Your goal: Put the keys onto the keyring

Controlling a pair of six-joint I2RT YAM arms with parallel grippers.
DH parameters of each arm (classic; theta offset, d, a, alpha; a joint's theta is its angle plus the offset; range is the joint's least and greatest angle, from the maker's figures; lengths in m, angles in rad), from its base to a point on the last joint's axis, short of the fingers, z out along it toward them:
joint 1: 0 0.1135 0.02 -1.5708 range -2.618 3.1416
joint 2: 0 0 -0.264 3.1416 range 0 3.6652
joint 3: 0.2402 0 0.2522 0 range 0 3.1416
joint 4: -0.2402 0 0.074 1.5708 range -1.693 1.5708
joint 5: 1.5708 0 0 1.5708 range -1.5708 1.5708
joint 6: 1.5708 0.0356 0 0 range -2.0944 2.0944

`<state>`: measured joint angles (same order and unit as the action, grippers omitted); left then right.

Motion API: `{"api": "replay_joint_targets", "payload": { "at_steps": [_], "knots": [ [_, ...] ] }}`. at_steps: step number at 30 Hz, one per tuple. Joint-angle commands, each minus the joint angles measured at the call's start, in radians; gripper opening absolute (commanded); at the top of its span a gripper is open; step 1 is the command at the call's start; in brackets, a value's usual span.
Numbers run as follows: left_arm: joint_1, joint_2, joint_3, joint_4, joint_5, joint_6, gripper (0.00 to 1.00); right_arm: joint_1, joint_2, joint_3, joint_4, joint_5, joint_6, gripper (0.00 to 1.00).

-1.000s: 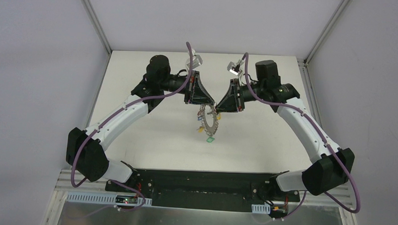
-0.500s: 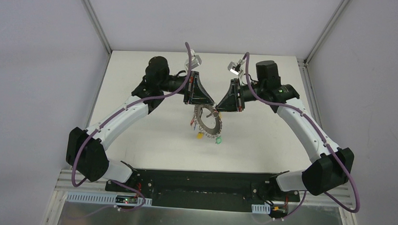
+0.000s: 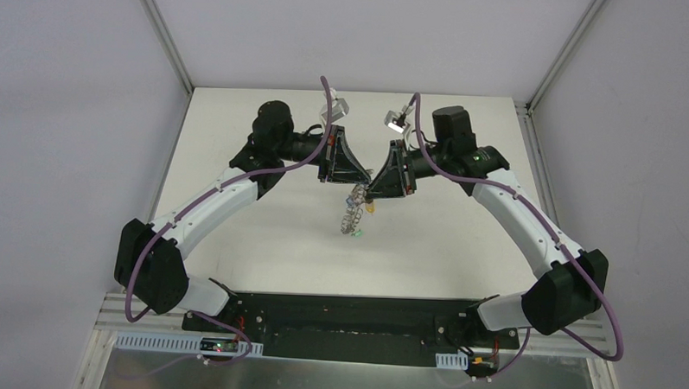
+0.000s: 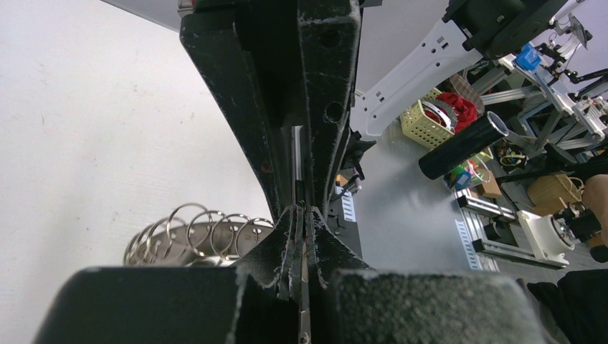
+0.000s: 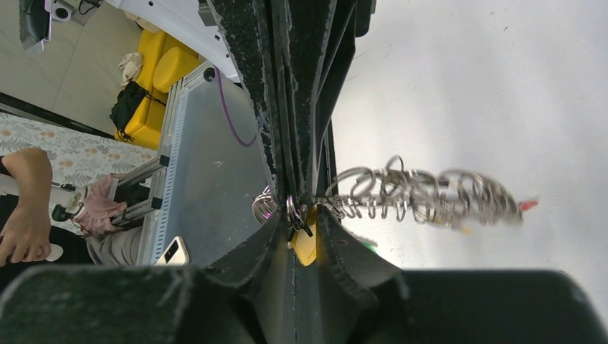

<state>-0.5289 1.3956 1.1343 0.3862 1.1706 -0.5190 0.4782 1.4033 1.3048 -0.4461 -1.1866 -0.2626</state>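
The two arms reach in toward each other above the middle of the white table [image 3: 262,235], their tips almost touching, and the keyring [image 3: 352,214] hangs in the air just under that meeting point, clear of the surface and turned edge-on to the overhead camera, so it shows as a narrow, bristly strip. The left gripper [image 4: 302,209] has its fingers pressed tight together, and the flat grey band of the ring runs in at their tips, pinched by its rim, with a row of wire loops [image 4: 192,228] fanned out beside the finger. The right gripper [image 5: 295,215] faces it from the other side, its fingers only a thin slit apart. A small loop sits right at their tips and the head of a yellow key [image 5: 307,247] shows in the slit, but I cannot tell whether they grip either one. From the right wrist camera the ring stretches away from the fingertips toward the table, and a red key [image 5: 528,205] pokes out at its far end
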Motion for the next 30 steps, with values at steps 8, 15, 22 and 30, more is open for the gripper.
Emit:
{"api": "replay_joint_targets", "payload": {
  "at_steps": [8, 15, 22, 30],
  "knots": [
    [0.013, -0.024, 0.023, 0.129, 0.039, -0.005, 0.0, -0.056, -0.073, 0.03, -0.011, 0.008, -0.04, 0.39],
    [0.013, -0.002, 0.003, 0.294, 0.06, -0.149, 0.0, -0.085, -0.092, 0.075, -0.033, 0.018, -0.054, 0.4],
    [0.013, 0.004, -0.008, 0.338, 0.053, -0.183, 0.0, -0.081, -0.074, 0.1, -0.008, -0.01, -0.022, 0.38],
    [0.013, 0.006, -0.003, 0.273, 0.045, -0.138, 0.0, -0.065, -0.061, 0.117, -0.006, -0.021, -0.014, 0.33]
  ]
}}
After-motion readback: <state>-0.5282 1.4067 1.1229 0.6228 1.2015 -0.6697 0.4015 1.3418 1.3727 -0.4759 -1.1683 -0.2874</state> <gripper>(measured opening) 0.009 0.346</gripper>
